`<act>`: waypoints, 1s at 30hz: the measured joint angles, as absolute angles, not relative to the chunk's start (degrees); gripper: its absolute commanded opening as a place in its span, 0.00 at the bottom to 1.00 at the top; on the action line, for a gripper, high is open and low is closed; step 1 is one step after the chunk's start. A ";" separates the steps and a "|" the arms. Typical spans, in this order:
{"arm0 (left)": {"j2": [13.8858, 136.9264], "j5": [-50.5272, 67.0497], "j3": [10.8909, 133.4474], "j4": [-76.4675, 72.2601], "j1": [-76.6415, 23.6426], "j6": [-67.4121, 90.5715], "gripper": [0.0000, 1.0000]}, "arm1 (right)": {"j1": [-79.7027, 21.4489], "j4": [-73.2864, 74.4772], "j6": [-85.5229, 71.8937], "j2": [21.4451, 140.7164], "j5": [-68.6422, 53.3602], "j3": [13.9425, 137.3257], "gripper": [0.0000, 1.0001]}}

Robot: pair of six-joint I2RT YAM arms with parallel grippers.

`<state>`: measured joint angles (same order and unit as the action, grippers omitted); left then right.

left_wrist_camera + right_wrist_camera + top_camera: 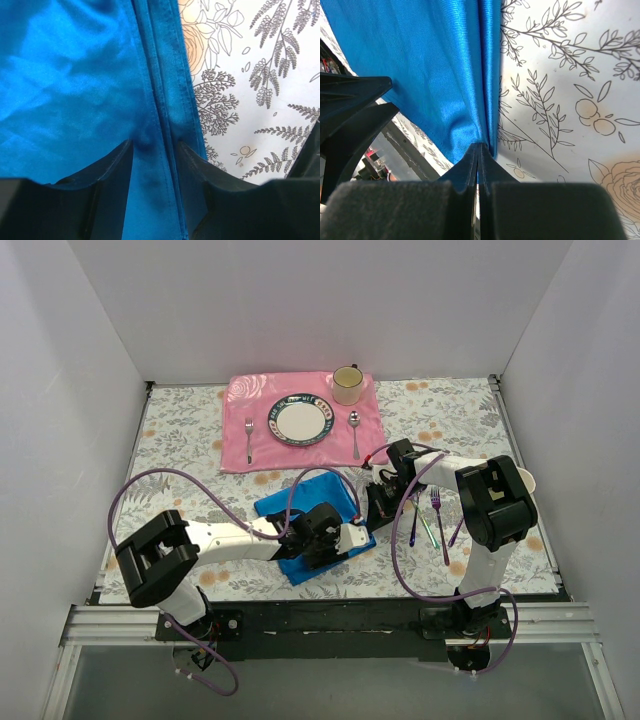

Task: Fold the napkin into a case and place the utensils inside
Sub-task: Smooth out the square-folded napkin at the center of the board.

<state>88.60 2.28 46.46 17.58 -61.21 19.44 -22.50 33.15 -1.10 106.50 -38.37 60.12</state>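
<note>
Two arms are at work over one table (180, 430) with a floral cover.

Top external view: the napkin (318, 494) (bright blue, partly folded) lies at the near middle of the table, between the two arms. The left gripper (350, 538) sits low on the napkin's near right part. The right gripper (378, 502) is at the cloth's right edge. The utensils (440, 525), slim and iridescent, lie loose on the table to the right of the napkin and clear of it. At the far side a pink placemat (300, 455) carries a plate (299, 420), a cup (347, 385), a silver fork (249, 440) and a silver spoon (355, 432), all well apart from the napkin. Jaw positions cannot be read from this height.

Left wrist view: the two black fingers (107, 172) stand apart, one on each side of a doubled hem that runs lengthwise down the napkin. The gap is of middling width, wider than the hem itself, and nothing is clamped. The napkin's right edge lies just beside the right finger, with bare table beyond.

Right wrist view: the jaws are pressed together, tip to tip. The napkin's folded edge runs straight into the fingertips (472, 160) and is pinched there (a sliver of blue shows in the seam between the fingers). The cloth fans out from the pinch to the upper left, with the table showing on the right.
</note>
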 measured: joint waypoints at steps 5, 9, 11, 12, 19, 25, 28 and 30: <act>88.64 2.11 46.41 17.37 -61.36 19.29 0.28 | -22.50 33.23 -1.10 106.50 -38.46 60.12 0.01; 88.64 2.07 46.37 17.39 -61.36 19.20 0.20 | -22.50 33.26 -1.10 106.50 -38.79 60.12 0.01; 88.62 2.07 46.37 17.54 -61.36 19.18 0.17 | -22.50 33.28 -1.08 106.50 -38.83 60.12 0.02; 88.62 2.07 46.37 17.56 -61.36 19.16 0.15 | -22.50 33.28 -1.08 106.50 -38.89 60.12 0.02; 88.58 2.61 46.68 18.59 -61.36 19.53 0.01 | -22.50 33.45 -1.10 106.50 -39.22 60.12 0.14; 88.18 3.38 48.66 20.67 -61.54 20.12 0.00 | -22.50 34.13 -1.28 106.34 -39.16 60.12 0.38; 87.53 3.92 49.54 21.43 -62.02 20.51 0.00 | -22.50 34.57 -1.23 105.89 -39.13 60.16 0.39; 87.09 4.19 50.00 21.87 -62.48 20.84 0.00 | -22.52 34.94 -1.21 105.41 -38.98 60.34 0.44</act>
<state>87.09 4.19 50.00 21.87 -62.48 20.84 -22.52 34.94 -1.21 105.41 -38.98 60.34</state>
